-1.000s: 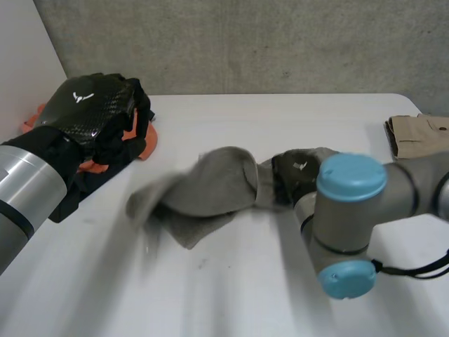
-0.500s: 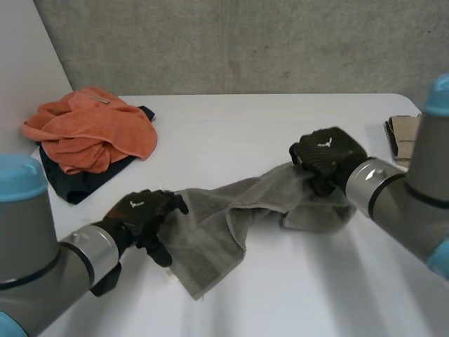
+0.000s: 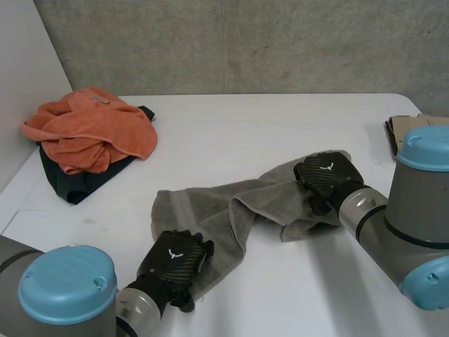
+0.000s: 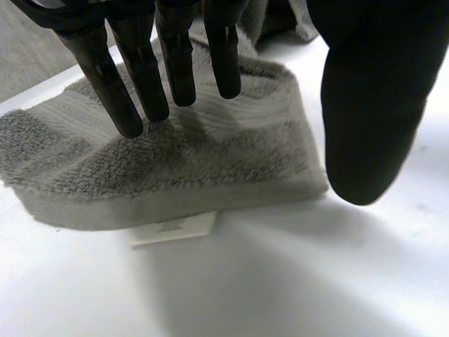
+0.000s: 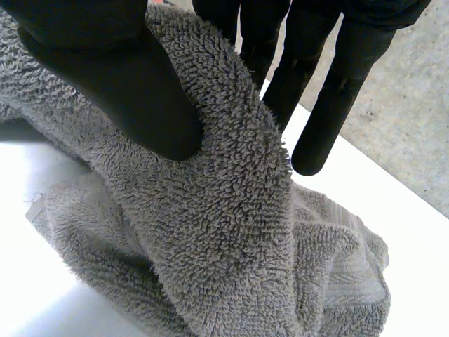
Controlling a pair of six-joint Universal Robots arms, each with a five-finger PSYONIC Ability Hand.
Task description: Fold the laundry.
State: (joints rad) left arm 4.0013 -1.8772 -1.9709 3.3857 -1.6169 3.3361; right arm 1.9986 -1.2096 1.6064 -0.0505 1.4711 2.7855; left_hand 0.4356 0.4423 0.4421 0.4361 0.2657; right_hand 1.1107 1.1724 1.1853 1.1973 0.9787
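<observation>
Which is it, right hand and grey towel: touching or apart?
Touching. Right wrist view: the right hand pinches a ridge of the grey towel between thumb and fingers.

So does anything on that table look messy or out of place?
The grey towel is not flat: it is twisted and bunched in the middle, between the left hand at its near corner and the right hand pinching its far end.

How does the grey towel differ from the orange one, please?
The grey towel lies stretched out; the orange towel is heaped on a dark garment. The right hand pinches the grey towel, the left hand is at its corner; the orange towel lies untouched. Neither is folded.
</observation>
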